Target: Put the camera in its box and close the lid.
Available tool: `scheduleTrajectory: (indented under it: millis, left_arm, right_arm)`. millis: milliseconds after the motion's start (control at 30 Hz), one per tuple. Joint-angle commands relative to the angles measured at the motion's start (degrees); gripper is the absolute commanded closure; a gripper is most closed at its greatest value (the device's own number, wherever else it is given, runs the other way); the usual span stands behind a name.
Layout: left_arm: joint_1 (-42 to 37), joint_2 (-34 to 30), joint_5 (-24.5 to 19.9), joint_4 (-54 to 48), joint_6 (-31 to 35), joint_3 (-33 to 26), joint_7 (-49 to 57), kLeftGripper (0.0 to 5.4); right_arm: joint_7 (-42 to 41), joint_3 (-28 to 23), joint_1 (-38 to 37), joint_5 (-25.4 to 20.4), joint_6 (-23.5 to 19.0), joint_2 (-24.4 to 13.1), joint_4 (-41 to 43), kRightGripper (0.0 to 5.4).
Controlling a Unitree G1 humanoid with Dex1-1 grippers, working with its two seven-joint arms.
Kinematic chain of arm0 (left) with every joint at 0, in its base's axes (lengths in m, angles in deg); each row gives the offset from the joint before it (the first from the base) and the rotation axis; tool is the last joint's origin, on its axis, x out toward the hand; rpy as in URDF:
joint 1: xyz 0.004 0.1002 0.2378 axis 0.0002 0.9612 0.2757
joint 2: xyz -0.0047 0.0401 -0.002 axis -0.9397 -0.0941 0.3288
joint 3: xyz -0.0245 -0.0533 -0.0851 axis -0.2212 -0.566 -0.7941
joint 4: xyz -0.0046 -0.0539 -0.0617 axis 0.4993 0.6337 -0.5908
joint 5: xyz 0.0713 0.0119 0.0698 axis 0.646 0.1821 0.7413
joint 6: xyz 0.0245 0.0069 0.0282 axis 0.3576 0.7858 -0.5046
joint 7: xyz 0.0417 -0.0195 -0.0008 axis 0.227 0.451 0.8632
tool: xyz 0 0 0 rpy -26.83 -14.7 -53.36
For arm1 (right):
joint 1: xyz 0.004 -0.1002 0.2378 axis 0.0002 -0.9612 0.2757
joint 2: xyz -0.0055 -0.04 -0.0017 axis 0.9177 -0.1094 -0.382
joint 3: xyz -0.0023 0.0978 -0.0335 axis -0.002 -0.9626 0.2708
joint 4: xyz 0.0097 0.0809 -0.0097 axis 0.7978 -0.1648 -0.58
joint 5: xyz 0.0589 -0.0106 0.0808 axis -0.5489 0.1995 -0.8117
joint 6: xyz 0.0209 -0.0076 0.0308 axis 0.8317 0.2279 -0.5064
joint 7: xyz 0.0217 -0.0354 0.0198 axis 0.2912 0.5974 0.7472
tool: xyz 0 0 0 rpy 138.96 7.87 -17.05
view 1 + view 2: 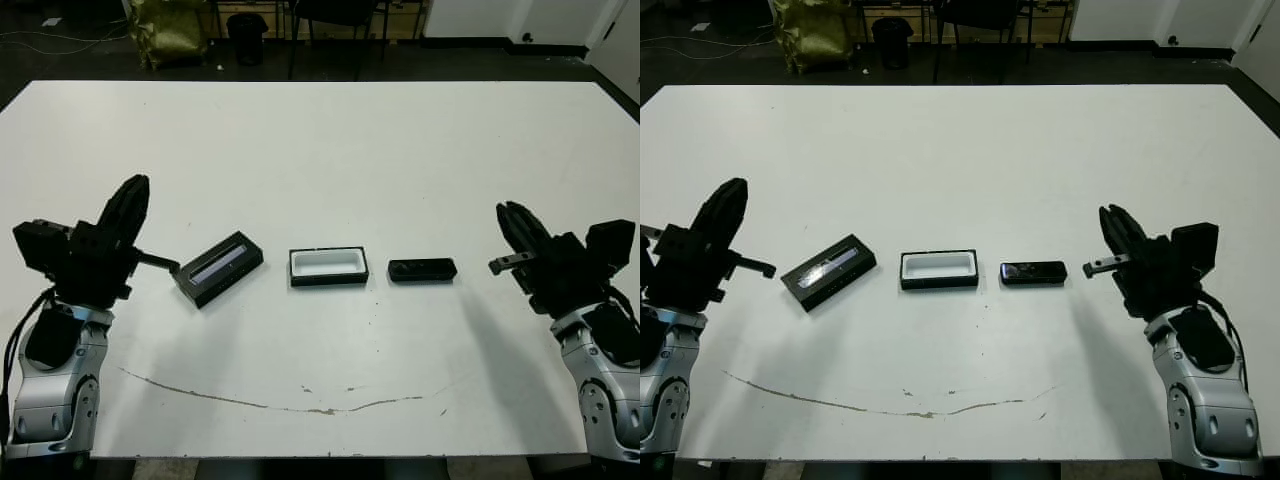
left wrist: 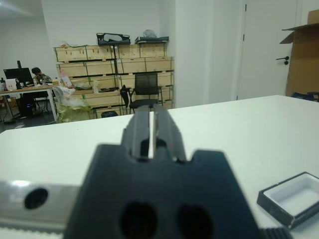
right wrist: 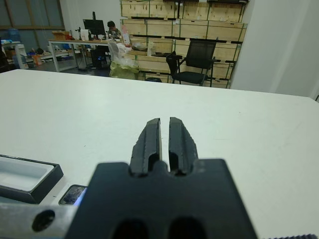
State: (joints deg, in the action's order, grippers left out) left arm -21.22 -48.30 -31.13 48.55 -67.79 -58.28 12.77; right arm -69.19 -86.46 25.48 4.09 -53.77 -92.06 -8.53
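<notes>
Both hands, left hand (image 1: 128,200) and right hand (image 1: 515,228), pinched nearly shut, holding nothing. Camera (image 1: 422,270) nearest right hand, box (image 1: 328,266) beyond (open, ready), lid (image 1: 218,268) by left.

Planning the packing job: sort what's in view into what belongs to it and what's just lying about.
For the job: camera, box, lid, all in a row on the table.
Lying about: nothing on the table; beyond it, a chair, crates and a yellow bag.
</notes>
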Motion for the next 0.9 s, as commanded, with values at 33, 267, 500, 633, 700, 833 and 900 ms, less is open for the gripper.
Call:
scheduleTrajectory:
  millis: [33, 267, 500, 633, 700, 833, 900]
  left_arm:
    - [0.9, 0.2, 0.0, 0.4, 0.8, 0.1, -0.1, 5.38]
    - [0.6, 0.4, -0.3, 1.2, 0.3, 0.3, -1.0, 5.38]
    - [0.9, 0.4, 0.0, 0.9, 0.4, 0.1, -0.6, 5.38]
    - [1.0, 0.6, 0.5, 0.9, 0.1, 0.2, -0.3, 5.38]
    - [0.9, 0.8, 0.3, 0.6, 0.5, 0.2, -0.2, 5.38]
    - [1.0, 0.8, 0.3, 0.4, 0.6, 0.2, -0.3, 5.38]
    - [1.0, 0.8, 0.7, 0.6, 0.1, 0.2, -0.2, 5.38]
  right_arm:
    - [0.0, 0.2, 0.1, 0.6, -0.6, -0.1, -0.5, 5.40]
    - [-0.7, 0.2, -0.2, 0.4, -1.2, -0.5, -0.5, 5.40]
    - [-4.2, 0.9, 1.5, 1.9, 0.5, -2.7, -3.2, 5.40]
    - [-7.7, 1.2, 3.9, 2.7, 0.5, -5.3, -5.7, 5.40]
    - [-10.0, 1.6, 5.5, 3.1, 0.0, -7.4, -6.9, 5.40]
    - [-17.1, 1.8, 10.2, 2.2, 2.5, -10.9, -13.4, 5.40]
    - [-21.6, 2.8, 13.1, 3.0, 4.7, -13.2, -17.8, 5.40]
